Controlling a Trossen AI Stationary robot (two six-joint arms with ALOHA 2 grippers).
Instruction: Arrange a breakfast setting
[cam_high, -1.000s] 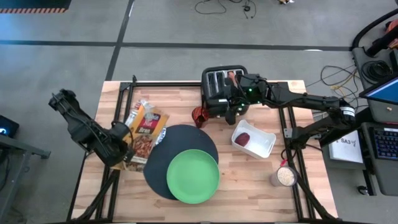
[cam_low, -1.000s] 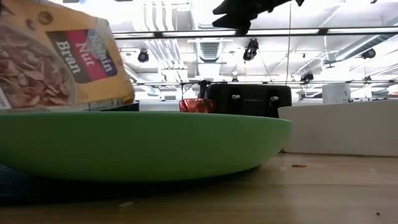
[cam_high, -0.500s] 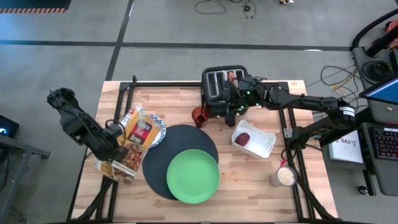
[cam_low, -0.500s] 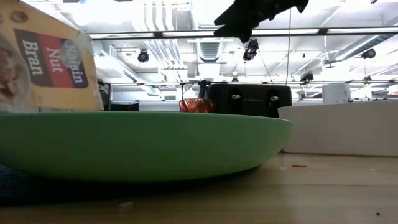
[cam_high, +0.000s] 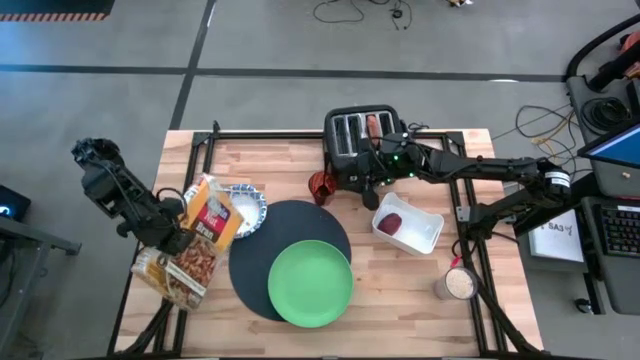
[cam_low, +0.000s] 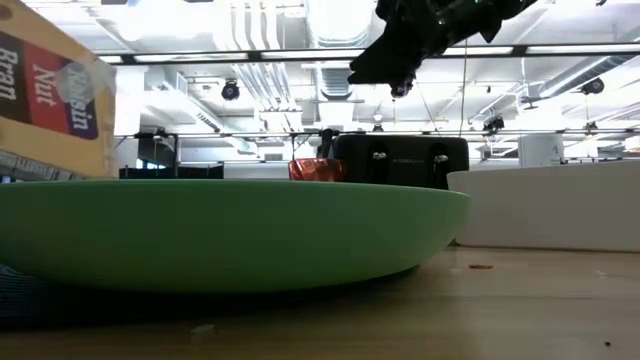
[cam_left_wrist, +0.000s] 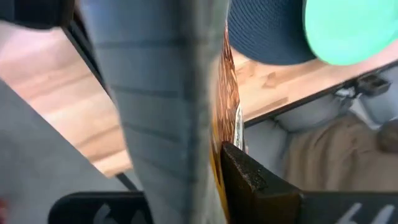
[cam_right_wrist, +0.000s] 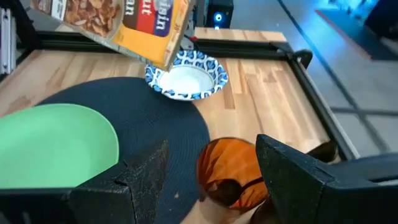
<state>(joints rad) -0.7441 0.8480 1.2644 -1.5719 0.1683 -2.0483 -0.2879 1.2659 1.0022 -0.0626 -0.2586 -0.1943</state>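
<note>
Left gripper (cam_high: 172, 238): fingers clamped on yellow cardboard cereal box (cam_high: 192, 243), box lifted and tilted at table's left edge. Small blue-and-white patterned bowl (cam_high: 245, 206): on wooden table (cam_high: 290, 165), just beside box, touching rim of big round black mat (cam_high: 285, 240). Lime-green round plate (cam_high: 310, 284): on mat, toward near-right part. Right gripper (cam_high: 372, 180): fingers spread, nothing between them, in front of black four-slot toaster (cam_high: 352, 140), above translucent orange-red cup (cam_right_wrist: 227, 171). Dark-red food lump (cam_high: 391, 223): inside white rectangular tray (cam_high: 425, 232).

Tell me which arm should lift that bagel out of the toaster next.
Right. The open right gripper hovers beside the toaster holding the bagel. The left gripper is shut on the cereal box across the table.
</note>
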